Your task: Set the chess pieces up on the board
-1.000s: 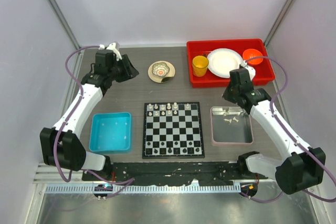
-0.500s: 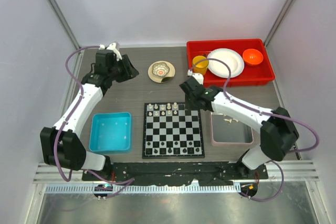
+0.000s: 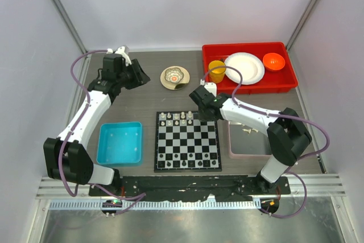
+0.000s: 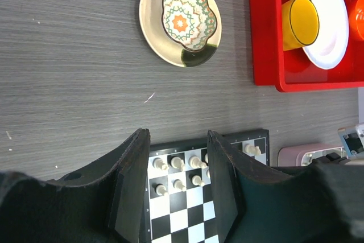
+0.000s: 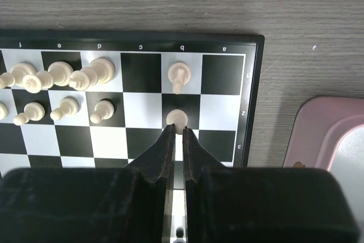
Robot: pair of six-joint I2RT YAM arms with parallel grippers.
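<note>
looking at the right gripper (image 5: 177, 131) first: its jaws are squeezed down to a sliver, and a pawn (image 5: 177, 116) sits right at the tips. it looks nipped between them to me (its head is hidden by the fingers, so i wouldn't swear to it). the pawn is straight ahead of the tips, upright, over the black square in column b, second row of the board (image 5: 222, 106). one square further on, same column, a taller piece (image 5: 180, 75) stands on the back row. so i reckon the next move is basically straight down and let go, no sideways shuffle, and mind that neighbour when backing off. the squares either side of the pawn are bare. further left there's a run of back-row pieces (image 5: 57, 75) with five pawns (image 5: 65, 108) in front.

the right arm is obviously the near one. the left gripper (image 4: 177, 135) hangs over the far left of the table (image 3: 142, 101), well apart from the board, jaws about half open with nothing in them.

containers: the grey tray (image 3: 253, 147) just right of the board has a couple of pieces (image 3: 248, 131) in it. the blue bin (image 3: 119, 155) on the left shows only pale specks i can't make out. the red bin (image 3: 244, 46) holds a yellow cup (image 3: 216, 71), a white plate (image 3: 244, 68) and an orange bowl (image 3: 273, 61).
</note>
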